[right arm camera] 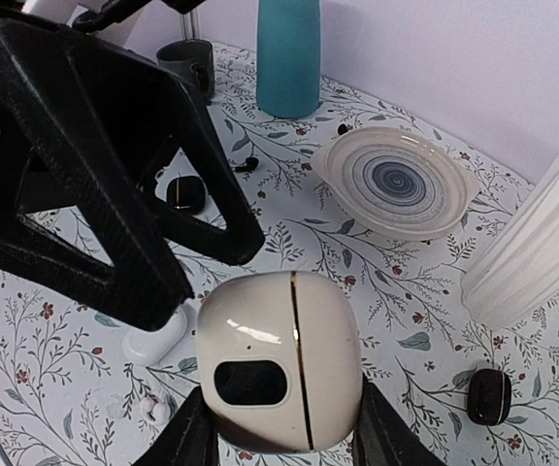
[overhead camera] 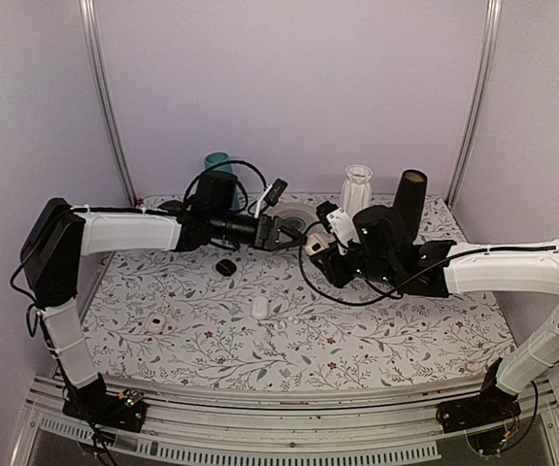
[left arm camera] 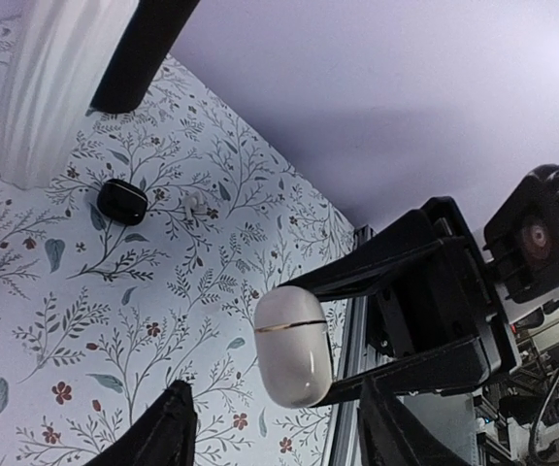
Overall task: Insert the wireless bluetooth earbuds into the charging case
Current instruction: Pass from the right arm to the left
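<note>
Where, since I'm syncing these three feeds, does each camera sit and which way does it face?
Top external: above and behind the bases, looking down on the floral table; left arm and right arm show.
Left wrist: on the left arm, facing across the table at the white charging case held ahead; its open left gripper frames the bottom.
Right wrist: on the right arm, facing the plate and teal bottle; the right gripper clamps the case.
Shared: both wrist views show that case.

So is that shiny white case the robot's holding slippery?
Probably a bit: the white case looks glossy and rounded, so it might slip in the right gripper. It looks hard, so it likely won't bend. Set down, its pebble shape could rock or roll.
</note>
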You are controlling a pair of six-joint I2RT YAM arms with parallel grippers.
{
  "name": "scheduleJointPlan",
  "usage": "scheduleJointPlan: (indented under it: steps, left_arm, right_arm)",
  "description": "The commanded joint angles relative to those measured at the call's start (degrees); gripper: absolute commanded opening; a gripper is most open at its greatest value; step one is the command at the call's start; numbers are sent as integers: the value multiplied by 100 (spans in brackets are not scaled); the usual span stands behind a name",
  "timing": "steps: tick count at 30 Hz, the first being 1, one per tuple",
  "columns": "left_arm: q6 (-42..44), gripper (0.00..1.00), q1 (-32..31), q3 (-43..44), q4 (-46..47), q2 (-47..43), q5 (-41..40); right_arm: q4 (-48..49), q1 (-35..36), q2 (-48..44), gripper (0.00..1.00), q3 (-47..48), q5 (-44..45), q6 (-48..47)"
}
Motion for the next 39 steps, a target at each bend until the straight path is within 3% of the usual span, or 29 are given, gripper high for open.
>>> scheduleJointPlan:
  steps: [1,20,24,28,31,35,39]
  left_arm:
    - [107,57,-116,233,-95,180,150]
    - [97,41,-285,586,-151,472,338]
    - [88,31,-294,611,-130,506,387]
    - [92,11,-288,587,-106,491,409]
    - [96,0,-290,523,-15,437,397]
    - [81,0,-257,285,393,216,353]
    - [46,0,-179,-17,921,-95,351]
  right_arm:
    - [114,38,-153,24,146,67,-75]
    - [127,100,-101,24,206,131,-144]
    - [111,102,-110,24,196,168,-134]
    - [72,106,-103,26,202,186,-88]
    - [43,100,-90,43,214,171,25]
    - [98,60,-239,69,153,96,224]
    - [242,-166,-571,85,23,-388,519]
